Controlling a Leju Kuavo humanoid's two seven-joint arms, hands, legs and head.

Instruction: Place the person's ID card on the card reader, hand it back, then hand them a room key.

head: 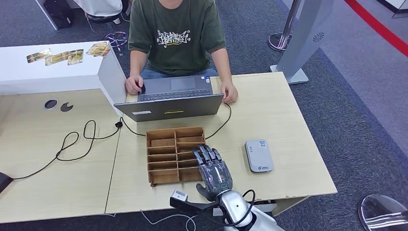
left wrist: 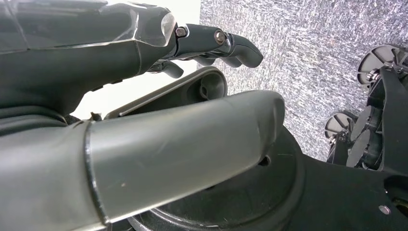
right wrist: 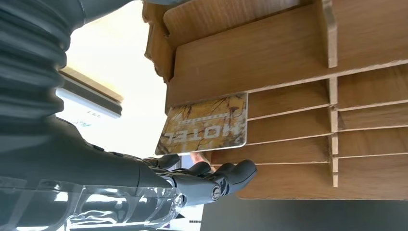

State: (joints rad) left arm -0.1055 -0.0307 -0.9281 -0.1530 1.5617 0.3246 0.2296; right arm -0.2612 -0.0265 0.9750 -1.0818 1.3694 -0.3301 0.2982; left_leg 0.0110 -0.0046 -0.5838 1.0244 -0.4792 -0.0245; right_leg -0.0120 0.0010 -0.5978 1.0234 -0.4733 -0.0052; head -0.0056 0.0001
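Yellow printed hotel key card (right wrist: 207, 124) stands in the brown wooden slotted tray (head: 166, 139), right hand (head: 213, 171) over the tray's right edge, fingers extended, not gripping. Grey card reader (head: 259, 155) lies right, apart. Left hand (left wrist: 144, 96) is empty, fingers apart.

right robot hand (head: 213, 169): dark fingers, clear shell | silver forearm | black cable

Wooden tabletop (head: 298, 110) and its load
Laptop (head: 174, 98) at 12 o'clock, slotted wooden tray (head: 168, 154) centre, grey card reader (head: 259, 155) at 3, black cable (head: 77, 142) at 9.
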